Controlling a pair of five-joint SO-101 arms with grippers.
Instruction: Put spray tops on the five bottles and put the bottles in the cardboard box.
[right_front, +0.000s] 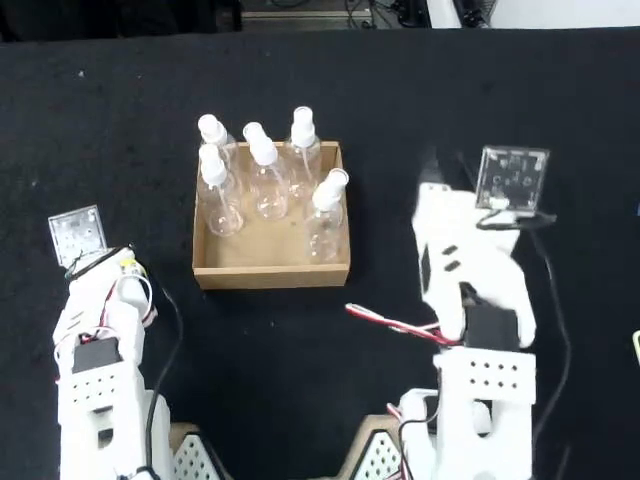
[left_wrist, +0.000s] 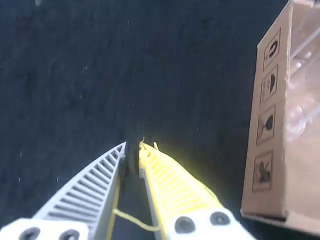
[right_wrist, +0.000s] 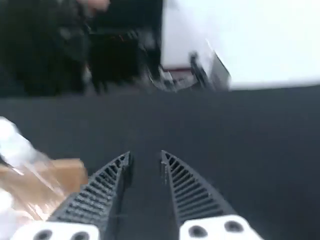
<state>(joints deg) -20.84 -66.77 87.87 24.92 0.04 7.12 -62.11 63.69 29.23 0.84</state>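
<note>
Nearest, at bottom edge of high view: left arm (right_front: 98, 350) and right arm (right_front: 470, 280), both on near side of black surface (right_front: 120, 120), right one still moving, one each side of cardboard box (right_front: 270, 272).

Left claw (left_wrist: 132, 150) pressed together, tips almost touching, nothing between them. Sits low over bare surface, just left of box; box side wall seen close by in left wrist view.

Right claw (right_wrist: 145, 162) slightly spread, narrow gap, pinching nothing. Raised over surface right of box, well apart from it, with a box corner and a white top at the edge of right wrist view.

Box at centre, open side up. Five bottles (right_front: 268, 190) counted inside: two at left, one middle, one far right, one near right. White spray tops (right_front: 301, 122) on all five. Far-left bottle leans, top poking past far rim; near-right one tilted too. Cannot tell how tightly tops are seated.

Judgement: task looks done. All tops fitted, all bottles boxed, both claws free. Nothing left except maybe confirming tops are seated and pulling arms back to rest.
</note>
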